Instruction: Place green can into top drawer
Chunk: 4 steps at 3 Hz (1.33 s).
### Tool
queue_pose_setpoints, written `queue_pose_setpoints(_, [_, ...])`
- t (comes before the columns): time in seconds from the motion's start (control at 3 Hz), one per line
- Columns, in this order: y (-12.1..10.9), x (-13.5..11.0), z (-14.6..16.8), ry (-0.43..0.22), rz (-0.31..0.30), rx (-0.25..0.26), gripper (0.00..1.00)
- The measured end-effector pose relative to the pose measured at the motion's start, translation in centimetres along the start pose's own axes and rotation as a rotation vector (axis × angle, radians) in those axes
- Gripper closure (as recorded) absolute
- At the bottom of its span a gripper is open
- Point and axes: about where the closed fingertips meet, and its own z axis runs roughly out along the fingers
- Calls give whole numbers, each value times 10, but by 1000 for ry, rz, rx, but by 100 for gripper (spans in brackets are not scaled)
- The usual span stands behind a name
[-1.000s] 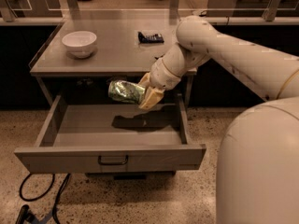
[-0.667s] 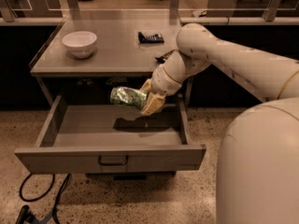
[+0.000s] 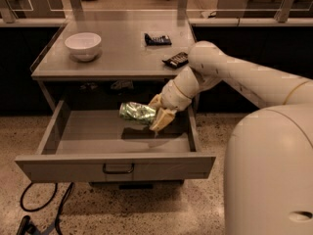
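Observation:
The green can (image 3: 136, 112), shiny and dented, lies sideways in my gripper (image 3: 157, 114), whose pale fingers are shut on its right end. Can and gripper hang just above the floor of the open top drawer (image 3: 73, 140), over its right half, and cast a dark shadow on the floor below them. The drawer is pulled fully out, its grey front panel carrying a small dark wire handle (image 3: 118, 169). My arm reaches in from the right, in front of the table edge.
On the grey table (image 3: 122, 53) above the drawer stand a white bowl (image 3: 83, 45) at the left and two flat dark snack packets (image 3: 157, 38) (image 3: 175, 59) at the right. A black cable (image 3: 46, 207) lies on the speckled floor at lower left.
The gripper has carried the can lower and a little to the right, deeper into the open drawer. The drawer, bowl and packets have not moved.

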Motion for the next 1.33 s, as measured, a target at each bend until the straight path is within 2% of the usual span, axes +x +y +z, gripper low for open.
queue_pose_setpoints(0.33, [21,32,33,-9,14,-37,100])
queue_pose_setpoints(0.67, [23,34,36,-10,16,-42,100])
queue_pose_setpoints(1.0, [23,34,36,-10,16,-42,81])
queue_pose_setpoints(1.33, [23,34,36,-10,16,-42,58])
